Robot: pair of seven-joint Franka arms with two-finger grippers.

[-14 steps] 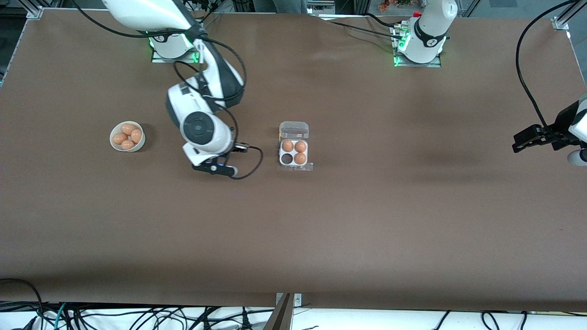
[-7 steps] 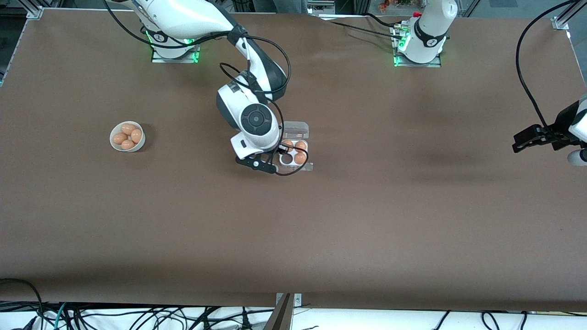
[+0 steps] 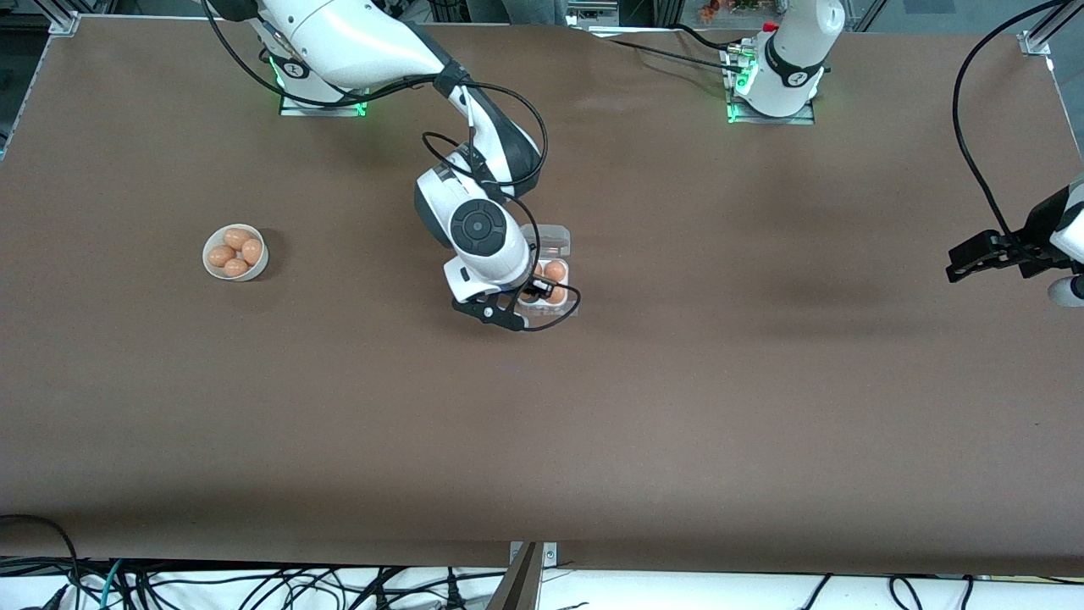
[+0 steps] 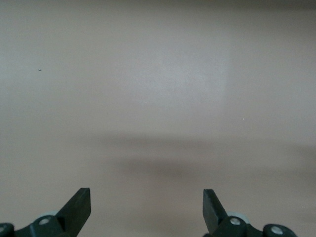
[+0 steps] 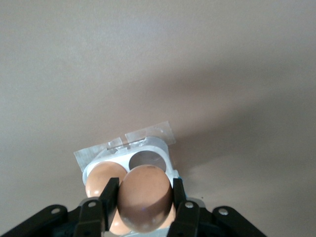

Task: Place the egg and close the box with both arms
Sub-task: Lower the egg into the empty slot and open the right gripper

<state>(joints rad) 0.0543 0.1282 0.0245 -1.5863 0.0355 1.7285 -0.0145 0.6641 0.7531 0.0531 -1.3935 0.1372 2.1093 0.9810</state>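
Now the right gripper (image 5: 144, 207) is clamped on the egg (image 5: 144, 197), over the egg carton (image 3: 550, 280); a second ago it was between the bowl (image 3: 235, 252) and the carton. The empty cell (image 5: 148, 159) at 12 o'clock of the egg awaits. The left gripper (image 4: 147, 207) waits, fingers apart. The wrist hides half the carton.

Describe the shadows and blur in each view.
Front view: soft dark patch on the table, green glow at both bases. Left wrist view: faint shadow band, open left gripper sharp. Right wrist view: right gripper holds the egg, blurred, shadowing the box.
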